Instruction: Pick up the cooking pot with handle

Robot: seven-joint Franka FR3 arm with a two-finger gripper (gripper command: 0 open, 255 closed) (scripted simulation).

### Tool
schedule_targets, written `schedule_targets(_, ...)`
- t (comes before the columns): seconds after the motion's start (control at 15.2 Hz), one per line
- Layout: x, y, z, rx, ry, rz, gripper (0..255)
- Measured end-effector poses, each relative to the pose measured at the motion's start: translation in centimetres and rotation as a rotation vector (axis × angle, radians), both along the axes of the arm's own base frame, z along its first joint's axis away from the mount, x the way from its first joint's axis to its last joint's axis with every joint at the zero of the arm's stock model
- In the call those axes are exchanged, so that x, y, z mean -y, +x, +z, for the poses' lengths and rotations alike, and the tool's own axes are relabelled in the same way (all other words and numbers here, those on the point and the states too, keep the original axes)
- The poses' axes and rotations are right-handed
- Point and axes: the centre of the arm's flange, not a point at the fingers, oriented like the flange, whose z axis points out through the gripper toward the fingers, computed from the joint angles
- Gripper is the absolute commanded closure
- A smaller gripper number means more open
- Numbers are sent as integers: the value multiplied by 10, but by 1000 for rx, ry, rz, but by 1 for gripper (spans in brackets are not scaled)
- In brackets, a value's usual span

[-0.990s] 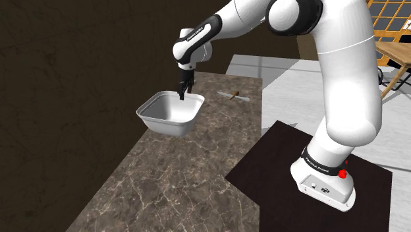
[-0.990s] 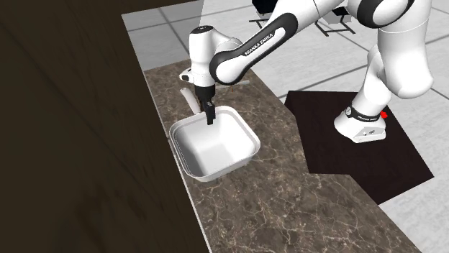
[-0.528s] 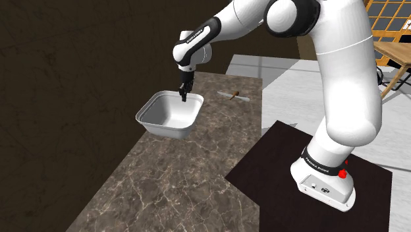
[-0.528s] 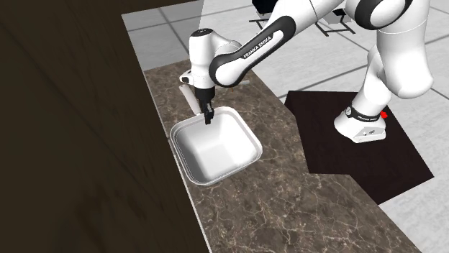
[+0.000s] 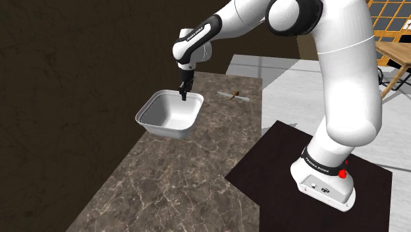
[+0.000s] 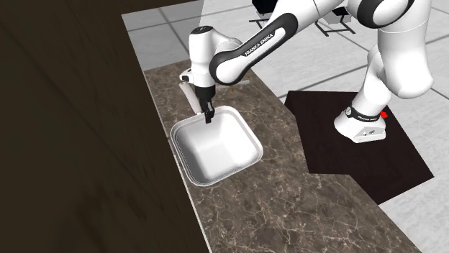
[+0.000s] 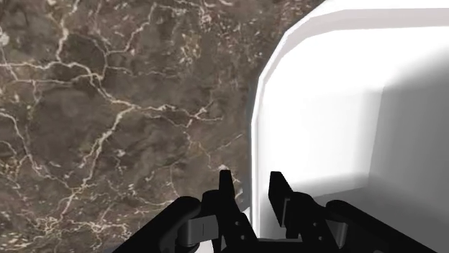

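Simulated Franka arm (image 5: 342,72) at a brown marble table (image 5: 171,184). We see the pot (image 5: 168,117), drawn pale grey-white as a square, open vessel with rounded corners, near the table's far end in the shoulder view and close to the dark wall (image 5: 66,79) along the table's long edge. The gripper (image 5: 183,96) points down at the pot's rim on the side nearest the far end of the table.

In the second exterior view, the pot (image 6: 216,147) lies near the table (image 6: 288,194) edge that meets the wall, and the gripper (image 6: 209,116) meets its upper rim.

In the wrist view, the fingers (image 7: 225,190) of the gripper (image 7: 250,183) straddle the wall of the pot (image 7: 338,108), one outside over the table (image 7: 108,108) and one inside the white hollow, open around the rim between them. We cannot tell whether the pot's base touches the table.

A small slender utensil (image 5: 234,96) lies on the table beyond the pot, apart from it. The arm's base sits on the dark stand (image 5: 276,158) above a light floor (image 5: 290,79).
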Motion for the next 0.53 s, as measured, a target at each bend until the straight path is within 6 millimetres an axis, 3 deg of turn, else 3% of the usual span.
schedule_targets(0.53, 0, 0, 41, -2, 0, 0, 255)
